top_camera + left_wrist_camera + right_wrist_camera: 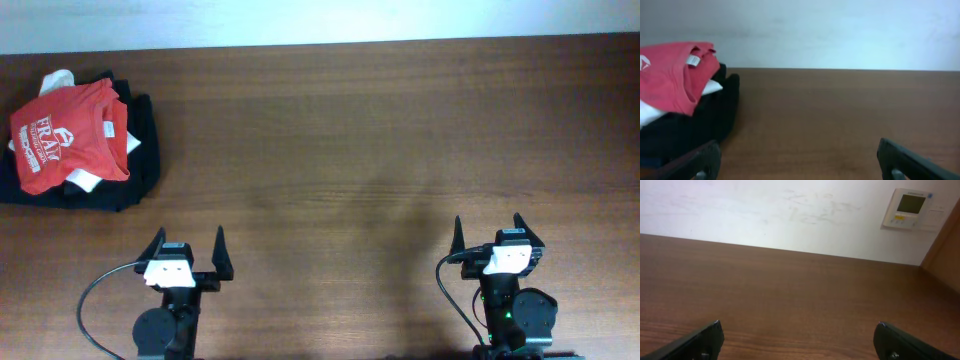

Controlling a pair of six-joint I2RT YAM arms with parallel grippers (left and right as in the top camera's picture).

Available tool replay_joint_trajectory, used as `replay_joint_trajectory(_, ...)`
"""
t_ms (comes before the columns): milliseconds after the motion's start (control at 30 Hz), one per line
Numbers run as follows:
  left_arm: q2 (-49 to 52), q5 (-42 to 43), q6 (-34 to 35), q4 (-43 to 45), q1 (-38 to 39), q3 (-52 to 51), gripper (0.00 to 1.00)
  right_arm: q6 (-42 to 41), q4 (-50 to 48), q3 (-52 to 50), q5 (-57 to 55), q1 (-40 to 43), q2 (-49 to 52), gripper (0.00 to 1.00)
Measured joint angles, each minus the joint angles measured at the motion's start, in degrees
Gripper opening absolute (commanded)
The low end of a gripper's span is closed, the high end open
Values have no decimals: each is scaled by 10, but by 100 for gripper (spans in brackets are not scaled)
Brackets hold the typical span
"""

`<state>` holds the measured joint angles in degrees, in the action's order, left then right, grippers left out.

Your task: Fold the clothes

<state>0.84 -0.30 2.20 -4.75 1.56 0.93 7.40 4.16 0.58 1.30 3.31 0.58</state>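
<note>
A pile of clothes lies at the table's far left. A red T-shirt [70,135] with white lettering lies on top of white and black garments [135,165]. In the left wrist view the red shirt [672,75] sits on the black garment [700,122] at the left. My left gripper [188,243] is open and empty near the front edge, well short of the pile; its fingertips show in its wrist view [799,160]. My right gripper [488,228] is open and empty at the front right, over bare wood [797,340].
The wooden table [360,130] spreads from the pile to the right edge. A white wall runs behind the table's far edge, with a wall thermostat [909,207] at the right. Black cables trail from both grippers at the front edge.
</note>
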Motion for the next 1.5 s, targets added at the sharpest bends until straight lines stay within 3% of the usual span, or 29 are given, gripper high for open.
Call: replay_joint_trajectory(1500,0,0,-10,0,0,0,99,0,0,0,0,0,0,99)
